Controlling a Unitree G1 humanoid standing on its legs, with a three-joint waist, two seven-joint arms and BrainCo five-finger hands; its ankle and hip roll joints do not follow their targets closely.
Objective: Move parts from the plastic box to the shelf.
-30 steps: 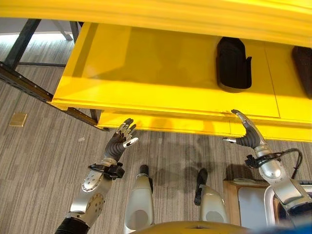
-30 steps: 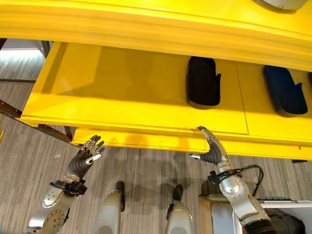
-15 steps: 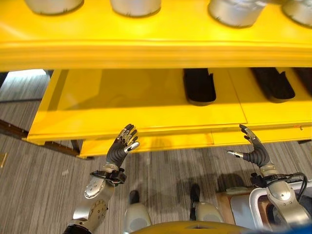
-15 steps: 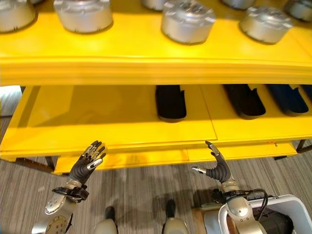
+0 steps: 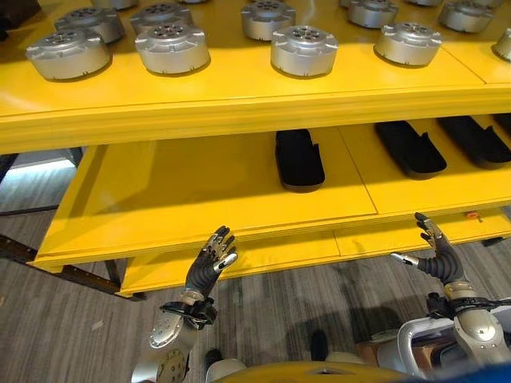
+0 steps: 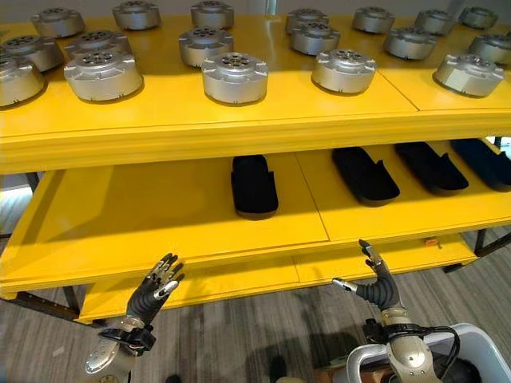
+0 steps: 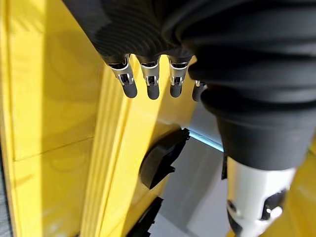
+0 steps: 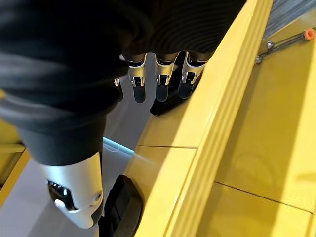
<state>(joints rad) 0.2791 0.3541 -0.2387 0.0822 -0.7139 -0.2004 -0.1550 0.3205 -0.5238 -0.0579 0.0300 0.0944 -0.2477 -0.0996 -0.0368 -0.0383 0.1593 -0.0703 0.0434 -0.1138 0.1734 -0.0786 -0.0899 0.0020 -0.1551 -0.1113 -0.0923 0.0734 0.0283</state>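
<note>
Both my hands are raised in front of the yellow shelf's (image 5: 239,231) lower front edge, fingers straight and holding nothing. My left hand (image 5: 206,271) is at the lower left and my right hand (image 5: 441,262) at the lower right. A black elongated part (image 5: 299,158) lies on the middle tier, with more black parts (image 5: 409,148) to its right. In the wrist views, the left hand's fingers (image 7: 148,81) and the right hand's fingers (image 8: 163,79) point at the shelf edge. The grey plastic box (image 6: 487,331) shows by my right forearm.
Several round silver metal parts (image 5: 303,49) stand in rows on the shelf's top tier. The left half of the middle tier (image 5: 160,191) is bare yellow. A lower yellow ledge (image 5: 263,255) juts out under it. Grey carpet lies below.
The whole picture has shifted: the camera has tilted up, bringing the top tier with the silver parts into view. Both hands stay open and raised before the shelf edge.
</note>
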